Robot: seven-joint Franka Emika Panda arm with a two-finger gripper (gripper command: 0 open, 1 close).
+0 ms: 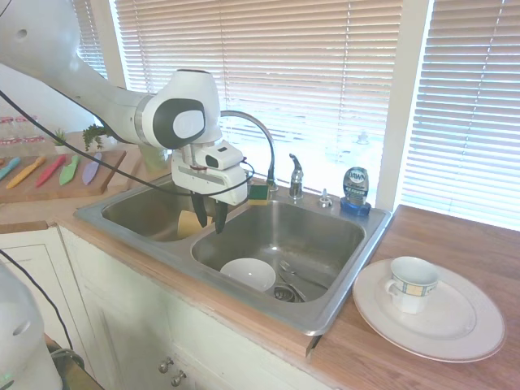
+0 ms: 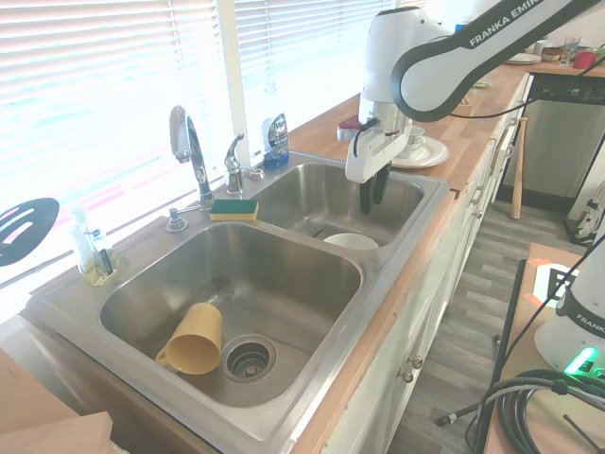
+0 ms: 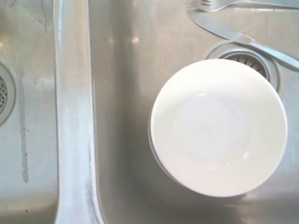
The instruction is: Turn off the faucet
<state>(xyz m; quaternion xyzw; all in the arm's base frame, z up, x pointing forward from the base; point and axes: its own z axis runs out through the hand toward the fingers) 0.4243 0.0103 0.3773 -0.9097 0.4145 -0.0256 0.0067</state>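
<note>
The gripper (image 1: 210, 218) hung over the double sink (image 1: 341, 305), above the basin that held the white bowl (image 1: 249, 273), close to the divider (image 3: 72, 116) between the two basins. Its two dark fingers (image 2: 365, 196) pointed straight down with only a narrow gap between them, and they held nothing. They were clear of the sink and touched no dish.

The faucet (image 1: 258, 134) stood at the back rim of the sink, behind the divider, its thin spout arching forward. Its short lever handle (image 1: 296, 175) stood just beside the spout base, on the side toward the window post. The gripper was well in front of both and apart from them. I could see from where I stood that no water was running, since the spout stood out clearly against the bright blinds (image 1: 325, 73).

A green and yellow sponge (image 2: 233, 209) lay on the rim by the spout base. A clear soap bottle (image 1: 355, 191) with a blue label stood at the back corner nearest the counter (image 1: 471, 244). A small chrome knob (image 1: 324, 198) sat between the handle and that bottle.

From the wrist camera the bowl appeared upright and empty, next to the drain (image 3: 250, 60), with a knife (image 3: 243, 39) and a fork (image 3: 219, 4) lying beyond it on the basin floor. In the other basin a yellow cup (image 2: 192, 340) lay on its side by its own drain (image 2: 248, 358). On the counter beside the sink a white mug (image 1: 411, 283) stood on a large white plate (image 1: 455, 329).
</note>
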